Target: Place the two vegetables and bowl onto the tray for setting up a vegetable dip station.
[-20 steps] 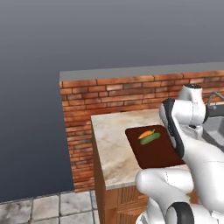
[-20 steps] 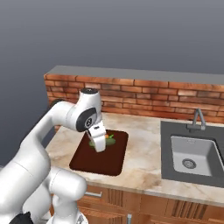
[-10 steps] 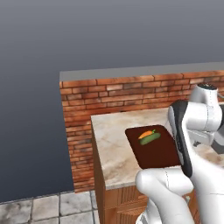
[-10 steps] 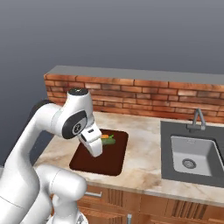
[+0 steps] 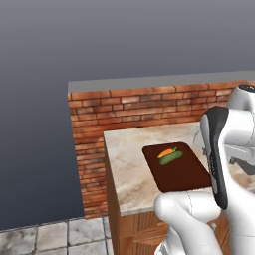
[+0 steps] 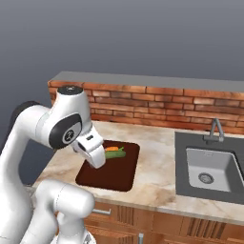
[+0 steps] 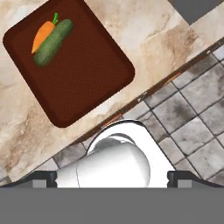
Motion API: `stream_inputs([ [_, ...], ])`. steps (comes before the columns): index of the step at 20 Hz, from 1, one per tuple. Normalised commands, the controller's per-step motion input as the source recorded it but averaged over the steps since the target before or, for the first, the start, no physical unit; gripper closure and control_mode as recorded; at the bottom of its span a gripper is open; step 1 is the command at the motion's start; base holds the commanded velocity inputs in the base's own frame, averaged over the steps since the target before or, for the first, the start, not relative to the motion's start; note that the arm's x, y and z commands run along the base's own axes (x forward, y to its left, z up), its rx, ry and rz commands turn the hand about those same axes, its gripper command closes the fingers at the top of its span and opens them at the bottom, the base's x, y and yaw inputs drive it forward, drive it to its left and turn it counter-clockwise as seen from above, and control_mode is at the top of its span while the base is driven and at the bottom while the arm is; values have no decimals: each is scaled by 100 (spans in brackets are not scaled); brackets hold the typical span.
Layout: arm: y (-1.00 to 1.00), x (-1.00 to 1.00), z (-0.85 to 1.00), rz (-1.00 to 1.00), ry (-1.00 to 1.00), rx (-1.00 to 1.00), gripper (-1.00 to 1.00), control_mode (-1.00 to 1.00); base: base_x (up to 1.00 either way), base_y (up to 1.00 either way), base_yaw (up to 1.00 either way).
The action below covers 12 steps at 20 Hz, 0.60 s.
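Left base view: the tray point(image 5: 182, 172) lies flat on the marble counter point(image 5: 129, 164) before the brick wall point(image 5: 124, 107), with the carrot point(image 5: 167, 152) and cucumber point(image 5: 172, 157) touching side by side toward its 11 o'clock corner. Right base view: the gripper point(image 6: 95, 157) hangs over the tray's 9 o'clock edge, the vegetables at the tray's 12 o'clock end, the sink point(image 6: 209, 167) well apart at 3 o'clock. Hand view: both fingertips point(image 7: 43, 177) stand fully apart, clamped on nothing, and the tray sits at 11 o'clock with both vegetables in its far corner.
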Motion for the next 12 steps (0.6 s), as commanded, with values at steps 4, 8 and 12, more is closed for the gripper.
stream_inputs([
  [4,40,-56,35,7,0,-8,-100,-100,0,0,0],
  [8,33,-50,38,8,0,-6,-100,-100,0,0,0],
  [12,0,-37,36,14,0,0,-100,-100,0,0,0],
])
